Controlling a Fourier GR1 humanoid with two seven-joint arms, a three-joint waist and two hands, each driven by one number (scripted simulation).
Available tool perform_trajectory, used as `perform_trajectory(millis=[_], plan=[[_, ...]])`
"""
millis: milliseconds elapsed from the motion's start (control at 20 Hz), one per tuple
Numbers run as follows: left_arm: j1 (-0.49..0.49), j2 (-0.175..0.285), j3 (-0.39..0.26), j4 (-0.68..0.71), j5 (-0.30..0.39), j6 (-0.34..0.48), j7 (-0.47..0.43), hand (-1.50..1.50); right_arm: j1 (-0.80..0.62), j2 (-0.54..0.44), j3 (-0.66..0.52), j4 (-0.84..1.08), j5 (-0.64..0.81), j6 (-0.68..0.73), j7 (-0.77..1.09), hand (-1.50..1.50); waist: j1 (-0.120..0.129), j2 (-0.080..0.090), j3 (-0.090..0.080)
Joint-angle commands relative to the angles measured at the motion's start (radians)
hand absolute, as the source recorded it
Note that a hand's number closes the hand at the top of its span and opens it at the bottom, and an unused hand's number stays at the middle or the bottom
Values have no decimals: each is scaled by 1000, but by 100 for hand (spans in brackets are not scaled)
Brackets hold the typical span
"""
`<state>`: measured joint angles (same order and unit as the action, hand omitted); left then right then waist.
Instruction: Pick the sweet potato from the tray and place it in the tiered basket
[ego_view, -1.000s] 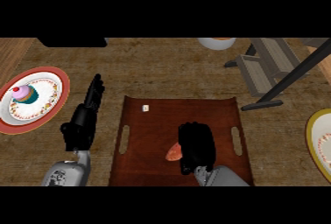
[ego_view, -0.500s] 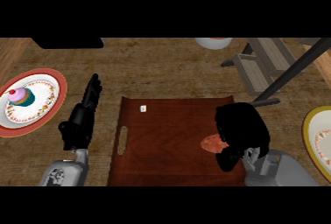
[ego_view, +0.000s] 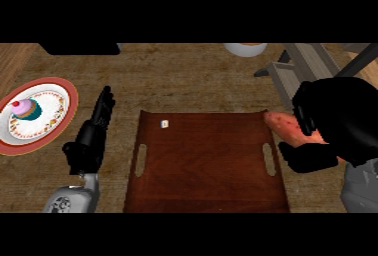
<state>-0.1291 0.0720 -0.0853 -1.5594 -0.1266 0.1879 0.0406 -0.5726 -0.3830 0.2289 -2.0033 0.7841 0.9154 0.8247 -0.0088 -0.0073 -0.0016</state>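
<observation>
At three o'clock our black right hand (ego_view: 343, 117), mid-carry, curls round the orange sweet potato (ego_view: 286, 129); next we lift toward the grey tiered basket (ego_view: 297, 74) at one.

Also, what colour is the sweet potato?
Orange-red; the sweet potato shows in the head view.

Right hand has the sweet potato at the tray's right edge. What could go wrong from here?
1. Much of the sweet potato sticks out of the right hand uncovered, so it may slip on the way over.
2. The tiered basket stands close beyond the hand, so the hand could knock its frame while lifting.
</observation>
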Motion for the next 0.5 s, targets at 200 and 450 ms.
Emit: perform_trajectory(millis=[200,450], plan=[[3,-14,-24,-1,-40,24,13,0,-319,-34,-314,-35,-101,240,128,150,-4,-5,-1],[18,-9,-14,-4,-10,-2,6,0,-553,-50,-436,90,-149,355,158,150,-8,-12,-3]])
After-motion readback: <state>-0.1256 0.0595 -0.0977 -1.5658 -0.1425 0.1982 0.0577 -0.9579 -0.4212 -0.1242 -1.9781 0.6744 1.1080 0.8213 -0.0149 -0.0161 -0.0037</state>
